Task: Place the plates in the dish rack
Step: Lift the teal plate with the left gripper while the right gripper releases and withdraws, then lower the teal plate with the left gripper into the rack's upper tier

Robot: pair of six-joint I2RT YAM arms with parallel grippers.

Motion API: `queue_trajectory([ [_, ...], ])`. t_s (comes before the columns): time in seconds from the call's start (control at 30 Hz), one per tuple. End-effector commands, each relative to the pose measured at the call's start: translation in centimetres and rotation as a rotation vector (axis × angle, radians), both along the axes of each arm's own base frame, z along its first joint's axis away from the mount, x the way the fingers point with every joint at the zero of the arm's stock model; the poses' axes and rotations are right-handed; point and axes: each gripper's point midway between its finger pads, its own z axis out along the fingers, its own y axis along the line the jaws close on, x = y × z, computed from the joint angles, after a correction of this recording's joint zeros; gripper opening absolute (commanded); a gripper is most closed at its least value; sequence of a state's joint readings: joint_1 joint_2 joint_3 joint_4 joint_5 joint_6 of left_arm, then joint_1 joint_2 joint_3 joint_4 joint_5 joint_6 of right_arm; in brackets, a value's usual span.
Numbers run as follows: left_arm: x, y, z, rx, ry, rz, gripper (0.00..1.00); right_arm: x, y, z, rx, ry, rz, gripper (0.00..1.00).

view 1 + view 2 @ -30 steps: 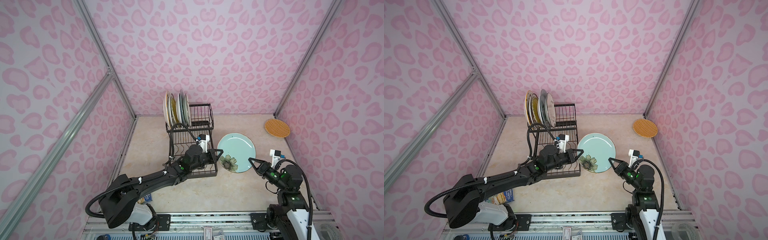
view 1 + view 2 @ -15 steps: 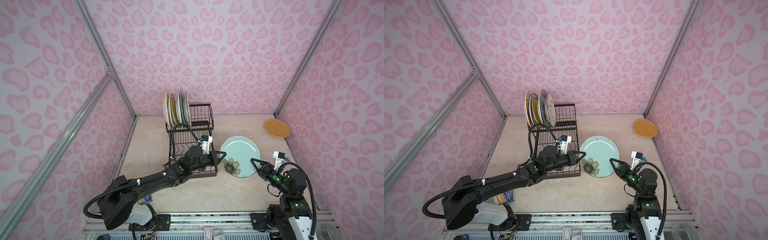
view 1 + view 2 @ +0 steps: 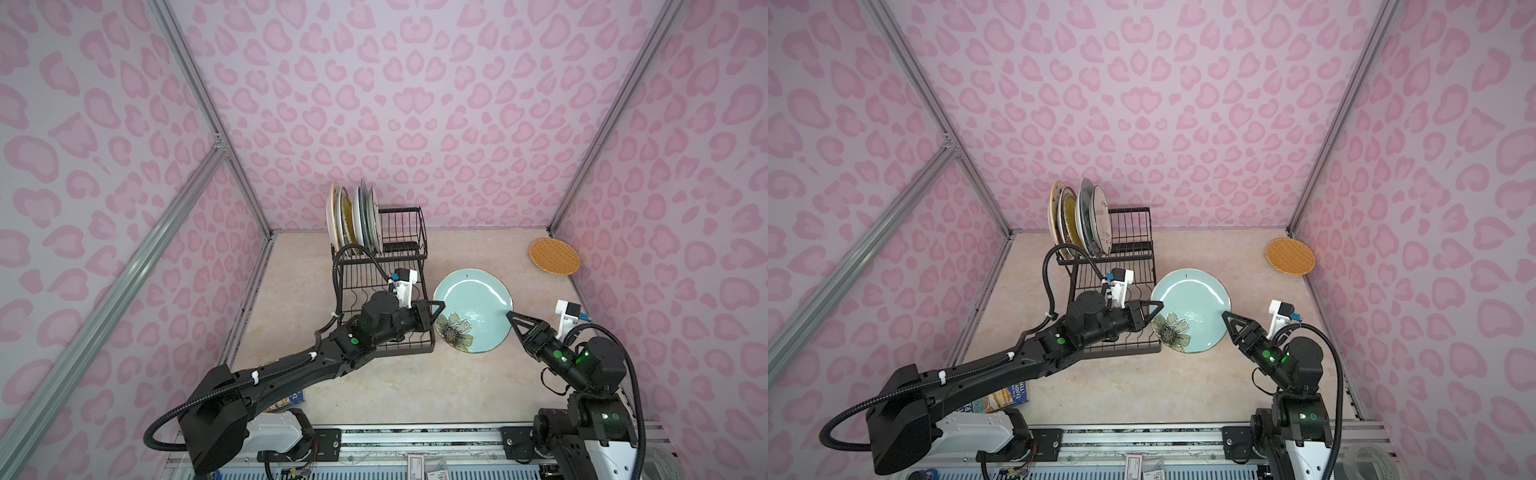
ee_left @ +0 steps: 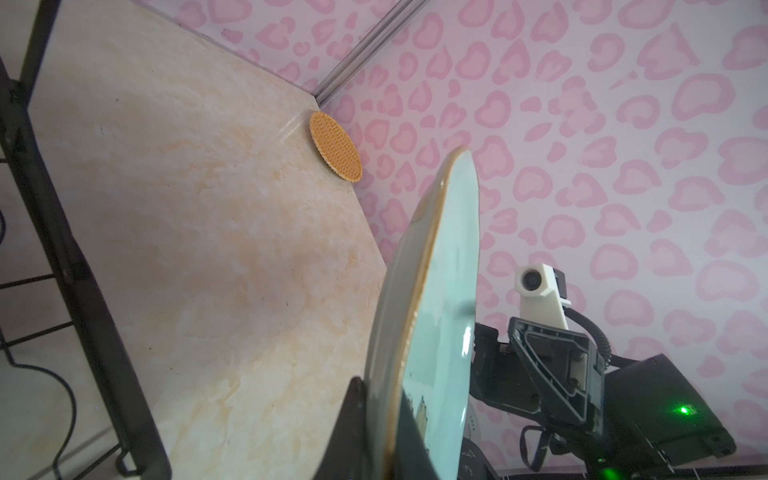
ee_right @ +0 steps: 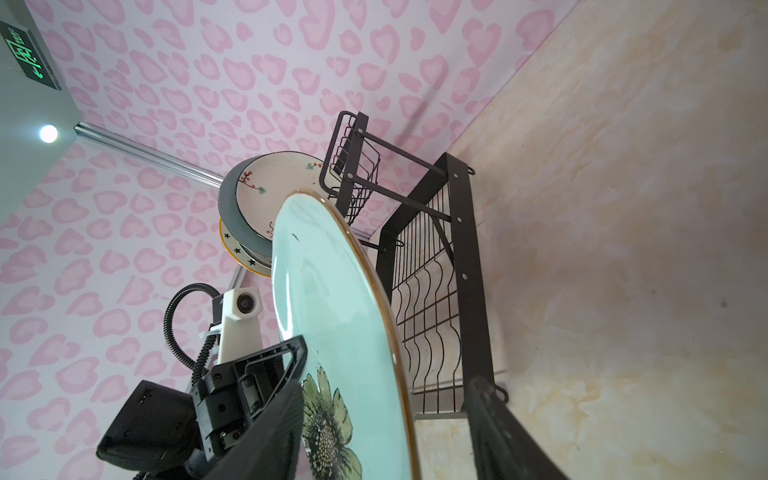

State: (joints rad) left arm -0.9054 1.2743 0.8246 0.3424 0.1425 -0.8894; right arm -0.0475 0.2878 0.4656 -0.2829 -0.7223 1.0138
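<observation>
A pale blue flowered plate (image 3: pixel 473 307) (image 3: pixel 1192 307) hangs tilted just right of the dish rack (image 3: pixel 376 259) (image 3: pixel 1133 232). My left gripper (image 3: pixel 438 309) (image 3: pixel 1156 309) is shut on its left rim; in the left wrist view the gripper (image 4: pixel 380 395) pinches the rim of the plate (image 4: pixel 440 291). My right gripper (image 3: pixel 510 318) (image 3: pixel 1225 318) (image 5: pixel 384 395) stands open astride the plate's (image 5: pixel 332 291) right rim, both fingers clear of it. Several plates (image 3: pixel 353 220) (image 3: pixel 1079 220) (image 5: pixel 274 178) stand upright at the rack's far end. An orange woven-look plate (image 3: pixel 554 255) (image 3: pixel 1291 256) (image 4: pixel 336 153) lies flat at the far right.
The rack's lower tray (image 5: pixel 465 270) with wavy wires lies beneath my left arm. A small blue printed box (image 3: pixel 1005 395) (image 3: pixel 291 401) sits by the left arm's base. Pink patterned walls close the table on three sides.
My right gripper's jaws have opened off the blue plate's right rim. The left gripper keeps its hold, and the plate has barely shifted.
</observation>
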Motion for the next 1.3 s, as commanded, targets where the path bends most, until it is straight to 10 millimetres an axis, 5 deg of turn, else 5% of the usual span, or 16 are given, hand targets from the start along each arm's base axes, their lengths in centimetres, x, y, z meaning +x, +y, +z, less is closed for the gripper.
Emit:
queue_trajectory([
  [0.0, 0.2, 0.8, 5.8, -0.105, -0.137, 0.035, 0.03, 0.0, -0.4, -0.2, -0.052, 0.004, -0.021, 0.67],
  [0.5, -1.2, 6.5, 13.6, -0.087, -0.347, 0.176, 0.03, 0.1, -1.0, -0.8, -0.143, -0.006, -0.043, 0.86],
  [0.6, -1.3, 7.8, 15.3, -0.085, -0.395, 0.219, 0.03, -0.1, -0.9, -0.7, -0.149, -0.040, -0.033, 0.96],
  [0.77, -1.2, 9.7, 16.7, -0.035, -0.440, 0.290, 0.03, -0.6, -0.5, -0.8, -0.170, -0.116, -0.013, 0.97],
  [1.27, 4.2, 13.9, 22.4, 0.235, -0.541, 0.690, 0.03, 0.6, 0.9, -4.5, -0.205, -0.304, 0.059, 0.97],
])
